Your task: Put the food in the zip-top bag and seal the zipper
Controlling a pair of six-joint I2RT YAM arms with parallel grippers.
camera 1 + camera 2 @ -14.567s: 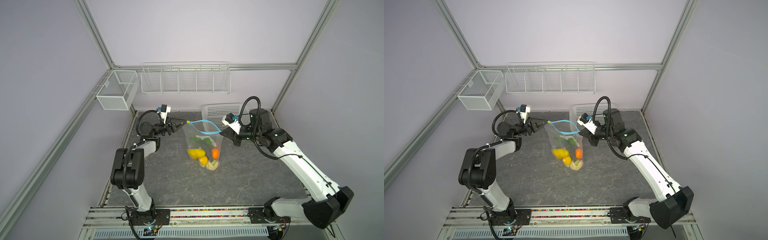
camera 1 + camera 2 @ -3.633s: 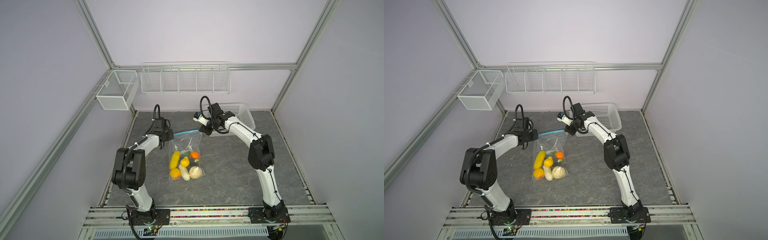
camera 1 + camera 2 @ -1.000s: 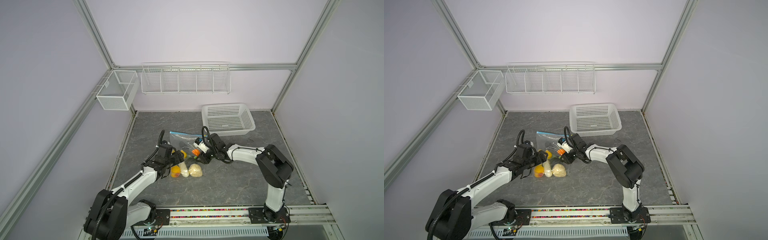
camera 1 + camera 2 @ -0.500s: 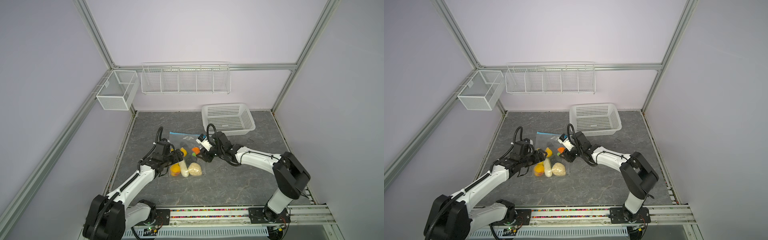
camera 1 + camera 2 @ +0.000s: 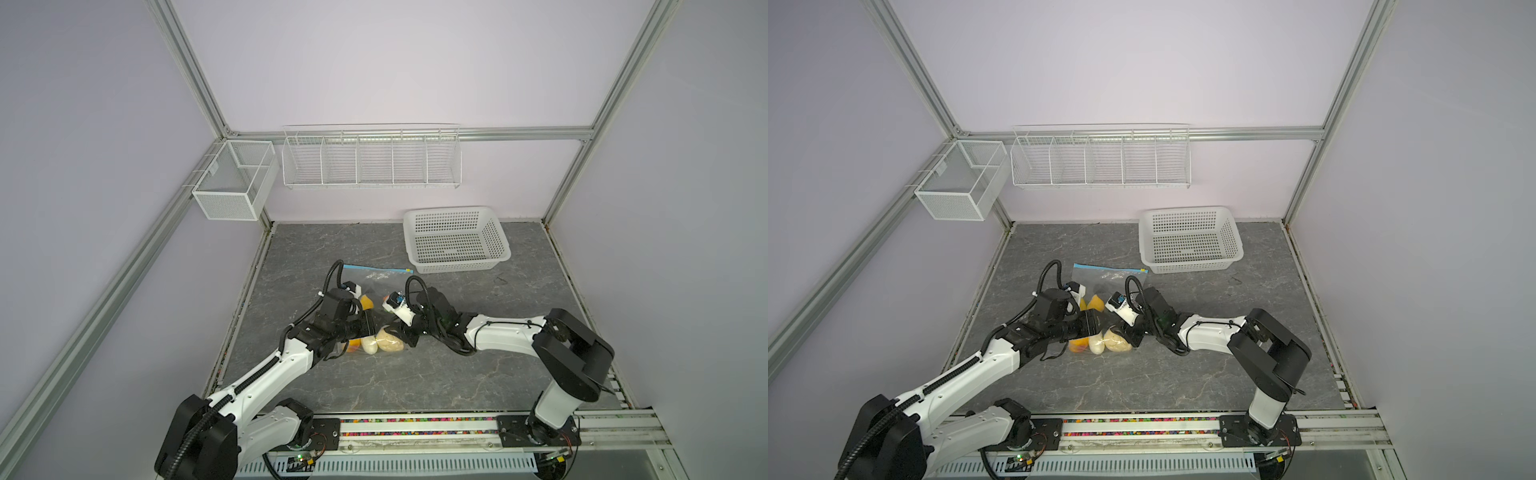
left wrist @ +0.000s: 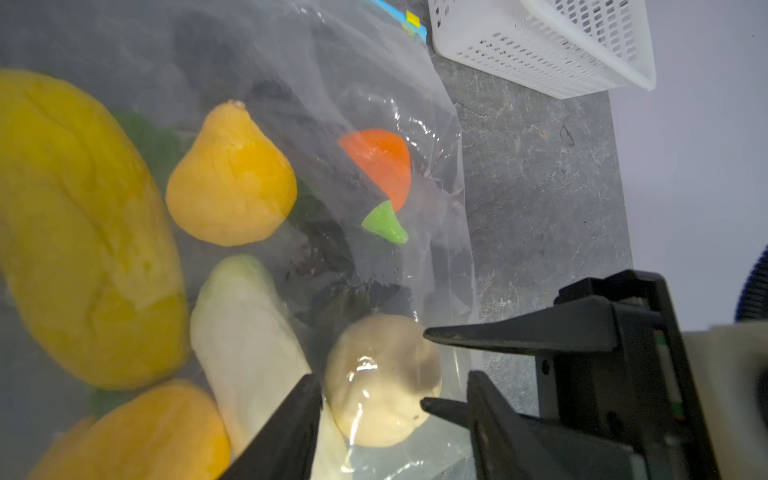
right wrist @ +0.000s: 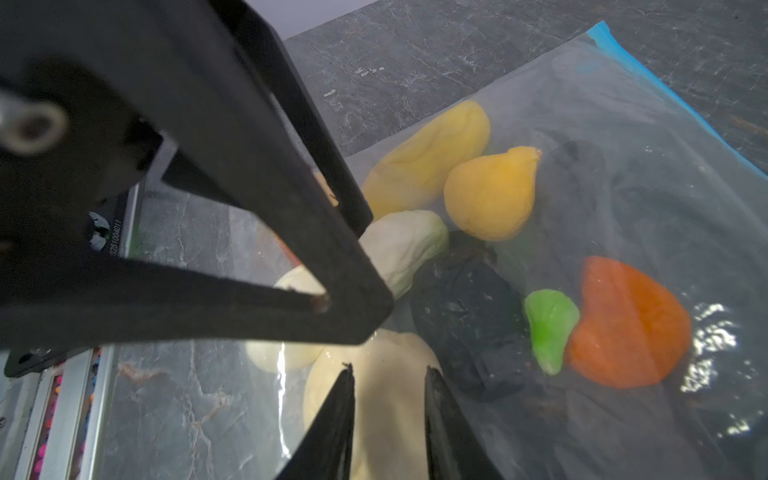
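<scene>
Heads up: your zip-top bag (image 5: 374,280) lies flat on the grey table (image 5: 415,374), just in front of the white basket (image 5: 503,246). The zipper (image 5: 378,269) is along its far edge and the food (image 6: 230,178) is inside. Your left gripper (image 6: 395,380) has its jaws apart, over the white vegetable, left of the beige ball (image 7: 386,424). Your right gripper (image 7: 388,370) shows a narrower gap, tips on that same ball. Can't tell if it's actually pinching.

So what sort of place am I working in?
Likely a lab robot cell, not a kitchen: aluminium frame around plain walls, left arm and right arm bolted to a front rail, toy food in a bag.
</scene>
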